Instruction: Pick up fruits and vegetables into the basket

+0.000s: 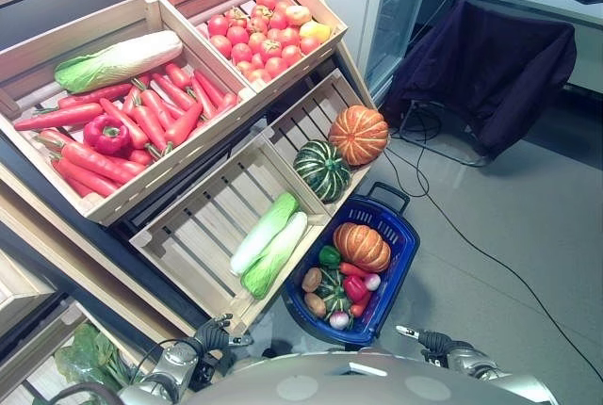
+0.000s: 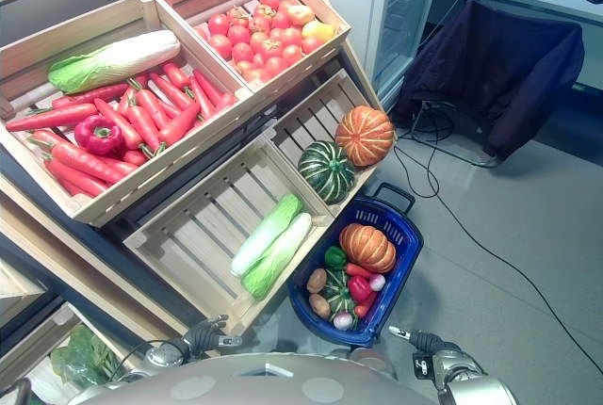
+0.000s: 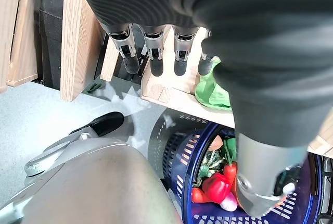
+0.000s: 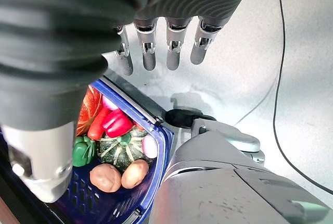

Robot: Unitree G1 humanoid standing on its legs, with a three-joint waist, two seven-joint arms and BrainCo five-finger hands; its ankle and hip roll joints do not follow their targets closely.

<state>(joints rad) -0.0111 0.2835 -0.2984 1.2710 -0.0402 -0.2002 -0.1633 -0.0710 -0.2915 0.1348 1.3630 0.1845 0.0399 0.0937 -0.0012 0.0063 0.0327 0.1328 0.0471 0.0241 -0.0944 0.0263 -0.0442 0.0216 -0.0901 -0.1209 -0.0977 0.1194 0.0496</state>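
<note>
A blue basket [image 1: 401, 235] stands on the floor by the lower crates. It holds an orange pumpkin [image 1: 362, 246], a red pepper [image 1: 355, 287], a green pepper [image 1: 329, 255], potatoes [image 1: 312, 280] and a small striped squash [image 4: 117, 148]. My left hand [image 1: 215, 334] hangs low beside the crate's front corner, fingers [image 3: 154, 52] straight and holding nothing. My right hand [image 1: 424, 337] hovers just right of the basket, fingers [image 4: 174, 44] straight and empty too.
The lower crates hold two napa cabbages [image 1: 268, 240], a green striped pumpkin [image 1: 322, 170] and an orange pumpkin [image 1: 358, 135]. The upper crates hold carrots [image 1: 141, 122], a red pepper [image 1: 105, 132], a cabbage [image 1: 118, 59] and tomatoes [image 1: 259, 38]. A jacket-draped chair [image 1: 490, 56] stands at the far right.
</note>
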